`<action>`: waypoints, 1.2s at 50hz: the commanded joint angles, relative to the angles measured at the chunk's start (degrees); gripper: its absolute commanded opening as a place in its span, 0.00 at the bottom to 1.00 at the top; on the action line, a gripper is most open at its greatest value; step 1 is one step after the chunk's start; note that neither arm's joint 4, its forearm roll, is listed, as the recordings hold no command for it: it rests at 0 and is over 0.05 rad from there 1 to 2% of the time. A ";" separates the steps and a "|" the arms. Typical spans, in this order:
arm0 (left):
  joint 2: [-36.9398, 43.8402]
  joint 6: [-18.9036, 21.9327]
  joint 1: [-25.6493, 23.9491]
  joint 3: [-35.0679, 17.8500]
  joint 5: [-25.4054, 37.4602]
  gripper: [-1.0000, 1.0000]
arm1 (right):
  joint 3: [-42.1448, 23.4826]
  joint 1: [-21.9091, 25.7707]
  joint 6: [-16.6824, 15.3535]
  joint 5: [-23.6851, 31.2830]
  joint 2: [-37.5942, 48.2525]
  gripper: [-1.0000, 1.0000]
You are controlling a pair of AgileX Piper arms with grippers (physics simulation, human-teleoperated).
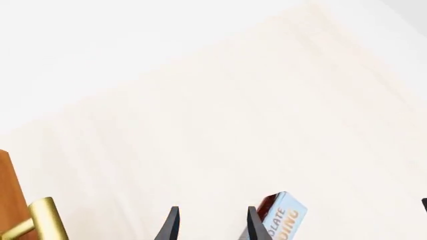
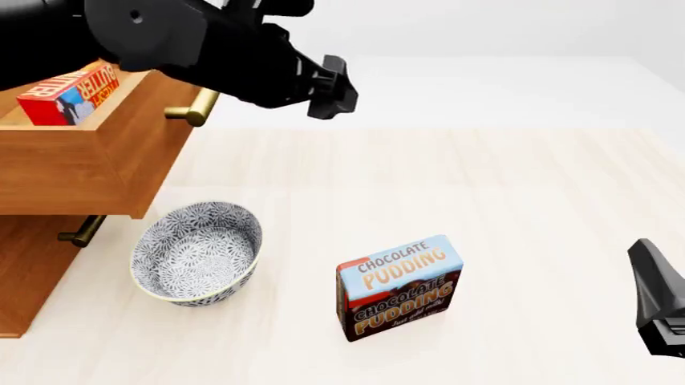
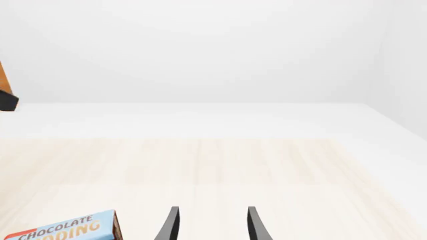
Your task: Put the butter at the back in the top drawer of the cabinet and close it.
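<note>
Two arms work this table, and only the left one is up near the cabinet point(image 2: 43, 265). Its top drawer point(image 2: 96, 164) stands pulled out toward the table, light-brown front facing right in the front view, with the brass bar handle point(image 2: 192, 107) sticking out just under the left arm's dark body. The butter point(image 2: 73, 92) lies inside that drawer, near its far end, a red and orange box with a blue patch. Its long axis runs at a slant, from the near left up toward the far right, and the white lettering follows that line. Part of the box is hidden behind the arm.

The left gripper point(image 2: 334, 87) hangs in the air to the right of the drawer handle, clear of it. In the left wrist view its two dark fingertips point(image 1: 172, 223) stand apart with bare table between them, holding nothing. The handle shows at the edge of that view.

On the table sit a patterned bowl point(image 2: 197, 252) just beside the cabinet and a chocolate pudding box point(image 2: 399, 286) standing upright near the middle. The right gripper point(image 2: 658, 295) rests low at the table's right edge, well apart from both; its fingers point(image 3: 254, 223) are spread and empty.
</note>
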 commanded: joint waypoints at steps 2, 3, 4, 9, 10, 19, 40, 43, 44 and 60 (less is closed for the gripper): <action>0.44 -0.37 1.71 2.03 -1.05 1.00 | 0.00 0.00 0.00 0.00 0.00 1.00; 0.41 -0.42 1.84 2.17 -1.10 1.00 | 0.00 0.00 0.00 0.00 0.00 1.00; 0.40 -0.45 2.06 2.28 -1.09 1.00 | 0.00 0.00 0.00 0.00 0.00 1.00; 0.16 -0.27 3.02 2.86 -1.15 1.00 | 0.00 0.00 0.00 0.00 0.00 1.00; 0.03 -0.22 3.28 3.10 -1.22 1.00 | 0.00 0.00 0.00 0.00 0.00 1.00; -0.77 0.23 5.45 4.41 -1.30 1.00 | 0.00 0.00 0.00 0.00 0.00 1.00; -3.45 1.49 9.84 6.27 -0.58 1.00 | 0.00 0.00 0.00 0.00 0.00 1.00; -3.69 1.54 10.20 6.61 -0.64 1.00 | 0.00 0.00 0.00 0.00 0.00 1.00; -3.78 1.60 10.37 6.80 -0.70 1.00 | 0.00 0.00 0.00 0.00 0.00 1.00; -5.52 1.69 13.54 9.19 -1.13 1.00 | 0.00 0.00 0.00 0.00 0.00 1.00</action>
